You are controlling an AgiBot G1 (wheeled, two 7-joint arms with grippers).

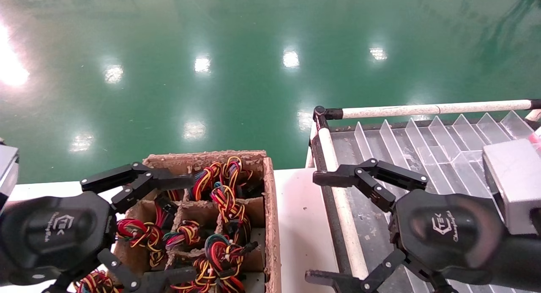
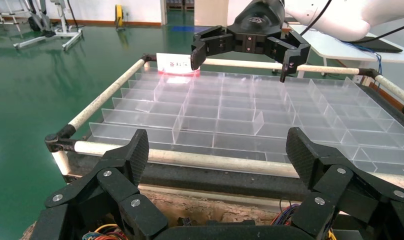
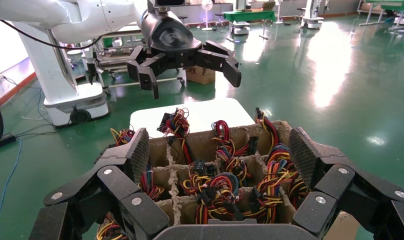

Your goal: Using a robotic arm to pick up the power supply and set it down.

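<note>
The power supply units sit in the compartments of a cardboard box (image 1: pixel 272 225). Only their twisted red, yellow and black wire bundles (image 1: pixel 226 200) (image 3: pixel 215 185) show; the grey bodies are hidden below the dividers. My left gripper (image 1: pixel 188 229) hovers open over the box with nothing between its fingers, and it shows from the front in the right wrist view (image 3: pixel 192 80). My right gripper (image 1: pixel 312 228) hangs open and empty over the near-left part of the clear divider tray (image 1: pixel 422 110), and the left wrist view shows it above the tray's far side (image 2: pixel 242 62).
The box stands on a white table (image 1: pixel 300 208) beside the tube-framed tray (image 2: pixel 115 90) of empty clear compartments. A white label card (image 2: pixel 172 62) stands at the tray's far edge. A plain grey block (image 1: pixel 513 179) is fixed to the right wrist. Green floor lies beyond.
</note>
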